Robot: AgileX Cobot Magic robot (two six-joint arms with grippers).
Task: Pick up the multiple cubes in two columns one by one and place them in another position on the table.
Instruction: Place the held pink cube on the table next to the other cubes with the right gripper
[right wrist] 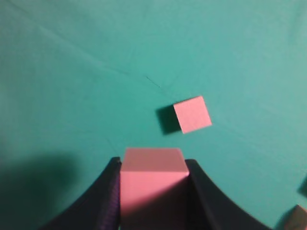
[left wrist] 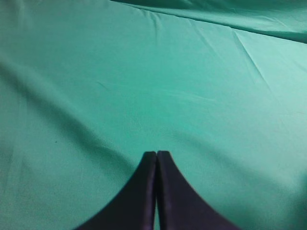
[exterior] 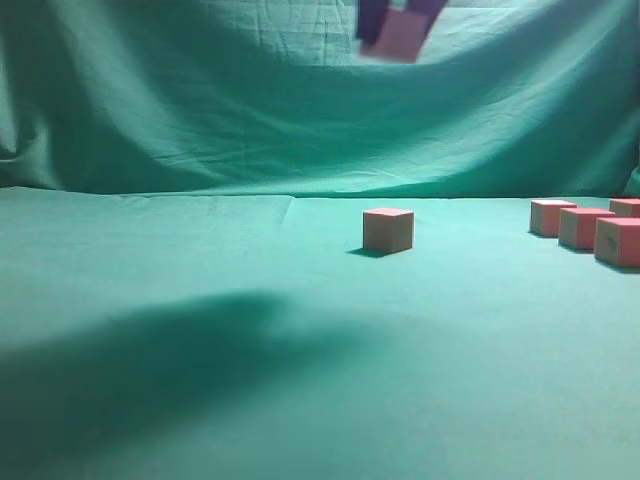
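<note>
The right gripper (right wrist: pixel 153 191) is pinching 1 cube (right wrist: pixel 152 184) high at the top of the exterior frame; another cube (exterior: pixel 388 229) is sitting mid-frame on the table (exterior: pixel 200 300). The left gripper (left wrist: pixel 156 155) is pressed together, holding nothing. The cubes are probably light and rigid, so gripping 2 opposite flat faces looks best.

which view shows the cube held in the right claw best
The right wrist view: the held cube fills the foreground, sharp, clamped between both fingers of the right claw. The exterior view catches it blurred at the top edge. The left wrist view shows none of it.
</note>
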